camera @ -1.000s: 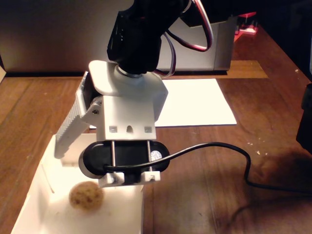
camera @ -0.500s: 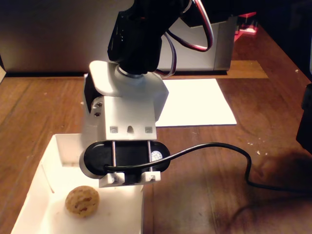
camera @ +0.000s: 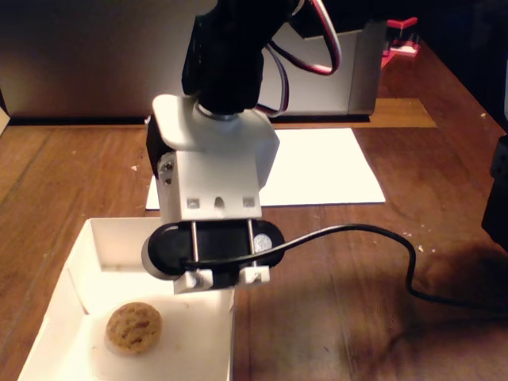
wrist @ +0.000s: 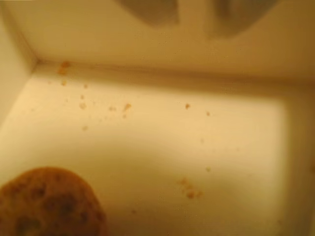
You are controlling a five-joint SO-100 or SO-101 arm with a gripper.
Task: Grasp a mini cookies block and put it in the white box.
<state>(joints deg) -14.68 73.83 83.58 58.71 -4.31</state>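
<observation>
Arm's lifted a bit since, cookie [camera: 133, 327] sits in the white box [camera: 83, 262], job's basically done; the hand [camera: 171, 171] is shut.

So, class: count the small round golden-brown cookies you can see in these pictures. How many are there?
1. The small round golden-brown cookie lies on the floor of the shallow white cardboard box, at the wrist view's lower left. The arm hides part of the box, so another could be hidden.

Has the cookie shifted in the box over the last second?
Yes. The cookie sits slightly lower and nearer the camera in the box, farther from its far wall.
</observation>
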